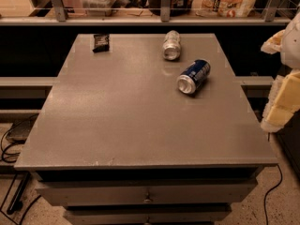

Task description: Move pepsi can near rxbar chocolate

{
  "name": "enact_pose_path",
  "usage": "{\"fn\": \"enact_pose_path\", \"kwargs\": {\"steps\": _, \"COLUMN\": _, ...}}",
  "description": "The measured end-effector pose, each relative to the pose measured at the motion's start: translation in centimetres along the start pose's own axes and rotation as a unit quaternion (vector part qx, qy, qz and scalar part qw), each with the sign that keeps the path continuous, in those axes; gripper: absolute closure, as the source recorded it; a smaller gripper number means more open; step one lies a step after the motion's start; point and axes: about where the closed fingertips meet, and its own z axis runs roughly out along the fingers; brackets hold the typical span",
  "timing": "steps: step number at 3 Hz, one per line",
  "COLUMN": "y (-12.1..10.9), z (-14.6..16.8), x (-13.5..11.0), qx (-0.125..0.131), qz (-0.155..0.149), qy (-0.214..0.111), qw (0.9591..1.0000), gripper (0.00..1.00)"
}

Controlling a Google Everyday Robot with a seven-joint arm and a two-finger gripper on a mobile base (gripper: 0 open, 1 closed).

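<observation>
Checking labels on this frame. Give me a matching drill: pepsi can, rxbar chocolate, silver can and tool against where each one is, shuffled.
Things
1. pepsi can
2. rxbar chocolate
3. silver can
4. tool

Places
A. flat near the far left corner of the table
B. at the right edge of the view, beyond the table's right side
C. on its side on the right part of the table, nearer the camera than the other can
D. on its side near the far edge, right of centre

Pairs: 1-C, 2-A, 3-D, 4-B
</observation>
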Motion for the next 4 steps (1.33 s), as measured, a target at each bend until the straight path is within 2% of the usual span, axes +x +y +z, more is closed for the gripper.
{"fn": "enact_pose_path", "kwargs": {"steps": 2, "y": -0.1, "z": -0.1, "x": -0.2, "qx": 0.004, "qz": 0.000, "qy": -0.006, "qw": 1.0000, "gripper": 0.00}}
{"fn": "enact_pose_path", "kwargs": {"steps": 3, "y": -0.8, "z": 0.7, "x": -1.0, "qx": 0.004, "qz": 0.004, "qy": -0.044, "qw": 0.9990, "gripper": 0.00}}
{"fn": "enact_pose_path", "kwargs": {"steps": 4, "y": -2.0, "z": 2.6, "x": -2.5, "qx": 0.002, "qz": 0.018, "qy": -0.103, "qw": 0.9945, "gripper": 0.00}}
